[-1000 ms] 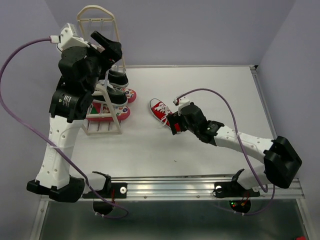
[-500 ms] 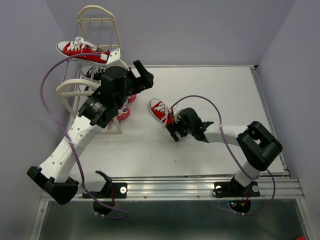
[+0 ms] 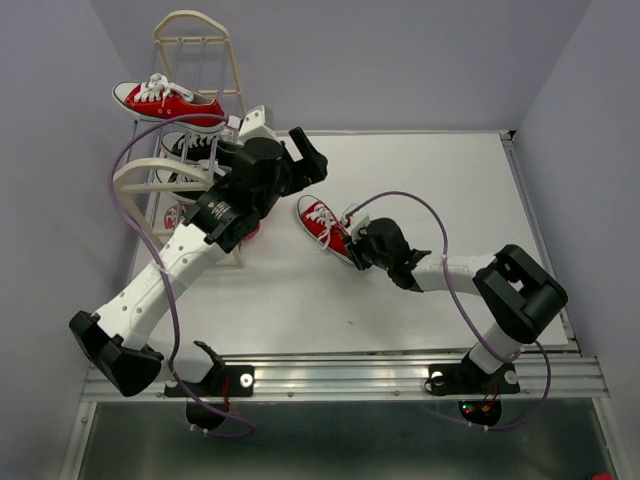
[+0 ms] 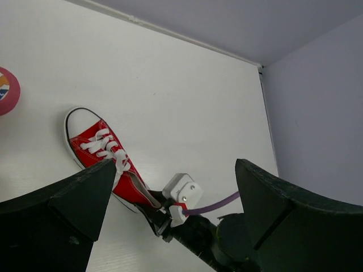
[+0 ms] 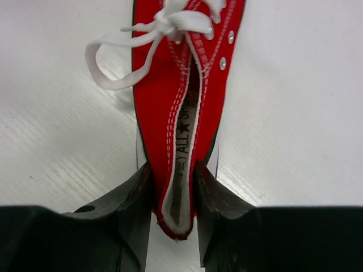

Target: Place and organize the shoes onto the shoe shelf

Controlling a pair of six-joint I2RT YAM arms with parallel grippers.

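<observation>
One red sneaker [image 3: 322, 222] with white laces lies on the table, toe pointing up-left. My right gripper [image 3: 355, 250] is shut on its heel; in the right wrist view both fingers [image 5: 133, 209] squeeze the sneaker's [image 5: 181, 85] heel collar together. The other red sneaker [image 3: 165, 100] rests on the top tier of the cream shoe shelf [image 3: 195, 30]. A black sneaker [image 3: 195, 145] sits one tier down. My left gripper [image 3: 300, 160] hangs open and empty beside the shelf, above the table; its wrist view looks down on the red sneaker [image 4: 105, 158].
A flip-flop [image 3: 250, 228] shows low on the shelf, mostly hidden under my left arm, and its edge [image 4: 5, 90] appears in the left wrist view. The purple back wall and right wall border the table. The metal rail [image 3: 340, 375] runs along the near edge.
My right gripper has shut on the heel of the red sneaker on the table. My left arm has swung away from the shelf towards the table's middle, leaving a red sneaker on top.
</observation>
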